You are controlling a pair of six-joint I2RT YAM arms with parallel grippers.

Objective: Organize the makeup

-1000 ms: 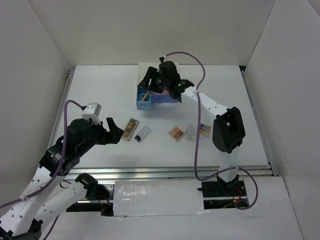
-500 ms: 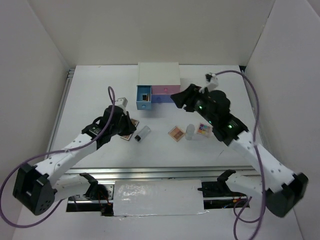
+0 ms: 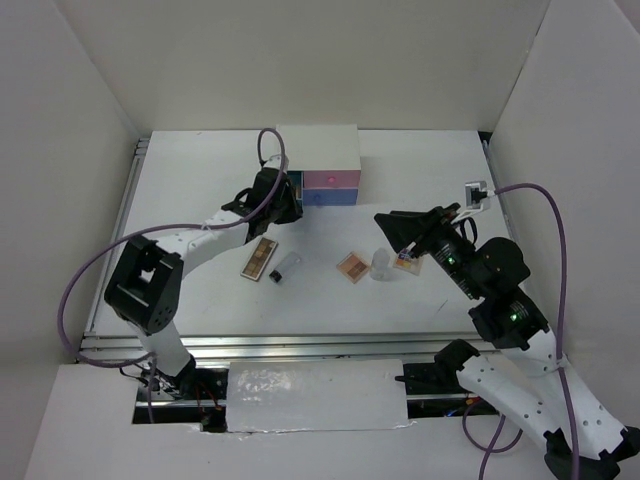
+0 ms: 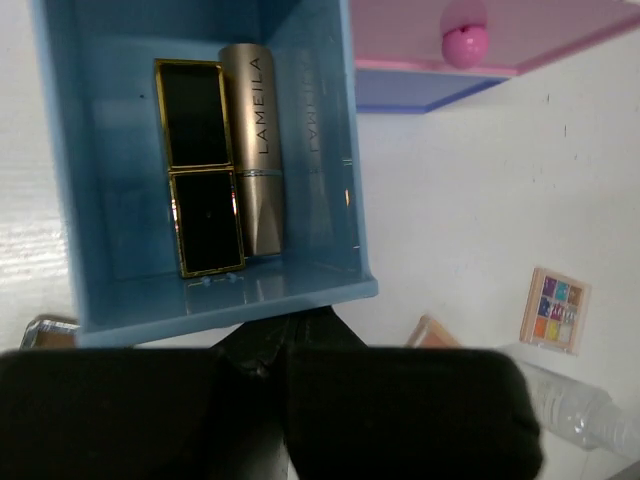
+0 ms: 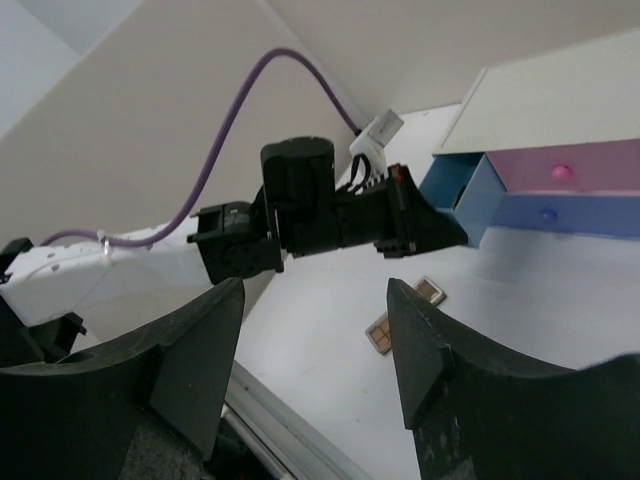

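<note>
Proceeding but far from complete, the organising is showing two items stowed and five lying loose. The blue drawer [image 4: 110, 200] is standing pulled out of the white box [image 3: 318, 145]. It is holding a gold lipstick tube [image 4: 255, 150] lying beside a black gold-edged case [image 4: 200, 165], the two touching. The pink drawer [image 4: 520, 35] and purple drawer [image 4: 420, 92] are sitting pushed in, contents hidden. On the table [image 3: 200, 170], the long brown palette [image 3: 260, 258], a small clear bottle [image 3: 286, 266], the pinkish palette [image 3: 353, 266], a second clear bottle [image 3: 382, 264] and the multicolour palette [image 4: 555, 310] are waiting in a row at frame centre. The left gripper [image 4: 300, 330] is moving at the blue drawer's front, fingers pressed together. The right gripper [image 5: 315, 360] is hovering right of centre, fingers spread, carrying nothing.
</note>
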